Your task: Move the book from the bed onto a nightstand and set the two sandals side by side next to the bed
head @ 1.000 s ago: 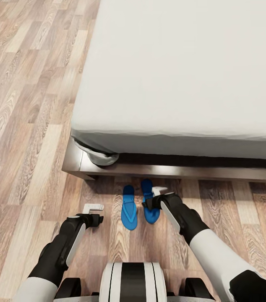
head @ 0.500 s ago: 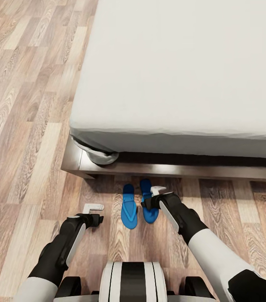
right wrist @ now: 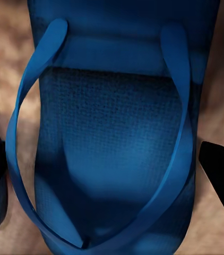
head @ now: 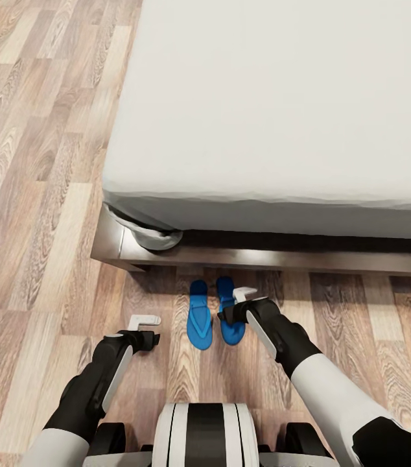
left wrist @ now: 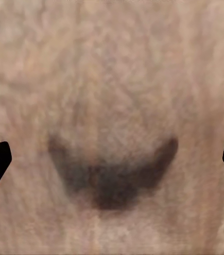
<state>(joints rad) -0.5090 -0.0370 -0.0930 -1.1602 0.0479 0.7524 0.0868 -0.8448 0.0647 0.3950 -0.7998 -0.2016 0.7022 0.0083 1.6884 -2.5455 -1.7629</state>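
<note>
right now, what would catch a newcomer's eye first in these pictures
Two bright blue sandals lie side by side on the wood-plank floor just in front of the bed's dark frame. The right pincer hangs directly over the right-hand sandal, its fingers spread either side. Behind them, the big white mattress dominates the head view.

1. Both sandals [head: 199,316] [head: 229,310] are bright blue; in my right wrist view the near one's [right wrist: 112,133] straps match its sole, which has a fine woven texture.
2. The bed's [head: 277,259] mattress is plain white, its frame dark brown with a glossy sheen.
3. The floor [head: 30,214] is light wood plank, streaked tan, grey and brown.
4. My arms are black and white, and my left gripper's fingers [head: 144,319] black.
</note>
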